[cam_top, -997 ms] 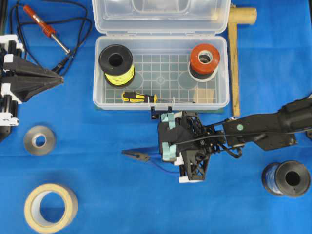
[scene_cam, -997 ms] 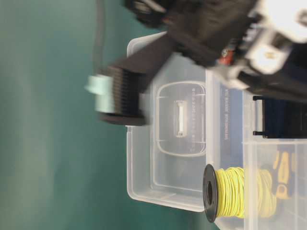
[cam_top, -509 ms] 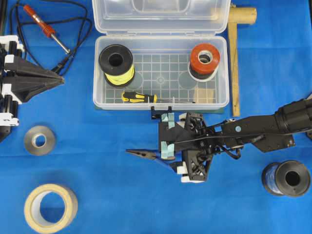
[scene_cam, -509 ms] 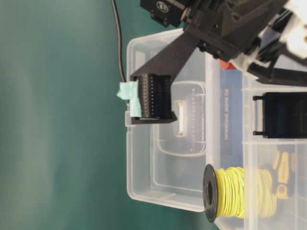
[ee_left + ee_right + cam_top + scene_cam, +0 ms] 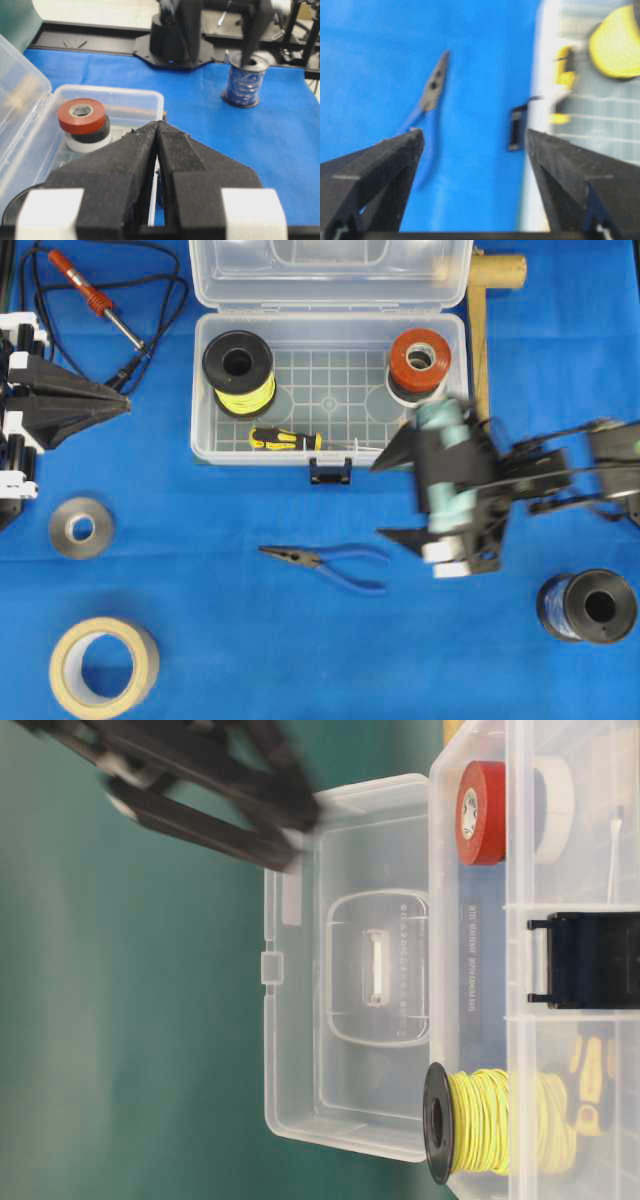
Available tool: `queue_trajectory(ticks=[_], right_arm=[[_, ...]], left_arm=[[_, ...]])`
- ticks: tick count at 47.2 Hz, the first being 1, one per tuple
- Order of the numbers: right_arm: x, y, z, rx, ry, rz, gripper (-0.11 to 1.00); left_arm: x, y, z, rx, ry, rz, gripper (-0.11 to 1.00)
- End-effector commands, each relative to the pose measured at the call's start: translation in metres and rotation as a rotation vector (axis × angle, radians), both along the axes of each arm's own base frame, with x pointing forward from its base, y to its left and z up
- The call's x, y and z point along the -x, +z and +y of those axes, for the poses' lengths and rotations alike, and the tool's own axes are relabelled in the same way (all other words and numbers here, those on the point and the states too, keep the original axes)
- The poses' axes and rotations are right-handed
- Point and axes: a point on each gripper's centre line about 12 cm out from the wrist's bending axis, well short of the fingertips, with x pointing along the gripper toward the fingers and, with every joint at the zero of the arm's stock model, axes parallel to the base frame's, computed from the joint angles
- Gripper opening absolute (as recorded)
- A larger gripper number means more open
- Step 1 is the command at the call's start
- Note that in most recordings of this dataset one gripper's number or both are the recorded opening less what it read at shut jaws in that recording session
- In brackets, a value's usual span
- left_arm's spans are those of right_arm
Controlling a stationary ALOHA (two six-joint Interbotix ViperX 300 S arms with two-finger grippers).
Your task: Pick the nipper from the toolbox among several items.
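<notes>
The nipper point(image 5: 325, 565), with dark thin jaws and blue handles, lies flat on the blue cloth in front of the open clear toolbox point(image 5: 205, 430). It also shows in the right wrist view point(image 5: 427, 107). My right gripper point(image 5: 380, 500) is open, empty and motion-blurred, to the right of the nipper by the toolbox's front right corner. My left gripper point(image 5: 125, 403) is shut and empty at the far left. The toolbox holds a yellow-wire spool point(image 5: 239, 372), a red tape roll point(image 5: 420, 357) and a screwdriver point(image 5: 285, 439). The right gripper hides the beige block.
A soldering iron point(image 5: 95, 302) with a cord lies back left. A grey roll point(image 5: 81, 528) and a beige tape roll point(image 5: 104, 665) sit front left. A blue wire spool point(image 5: 588, 605) is front right. A wooden mallet point(image 5: 482, 360) lies right of the toolbox.
My right gripper has moved right and back, off the nipper's handles, which now show fully. The nipper stays on the cloth. The left arm has not moved.
</notes>
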Motion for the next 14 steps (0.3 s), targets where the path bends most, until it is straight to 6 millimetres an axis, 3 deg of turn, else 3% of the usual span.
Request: queue_trajectory(ticks=[1,14], right_arm=[[0.017,0.021,-0.01,0.014,-0.017,-0.057,0.81],[0.082,0.029,-0.031,-0.007,-0.058,-0.184,0.81]], left_arm=[[-0.001,0.003,0.0,0.004,0.002,-0.008,0.0],[0.0,0.004,-0.002,0.003,-0.009,-0.011,0.0]])
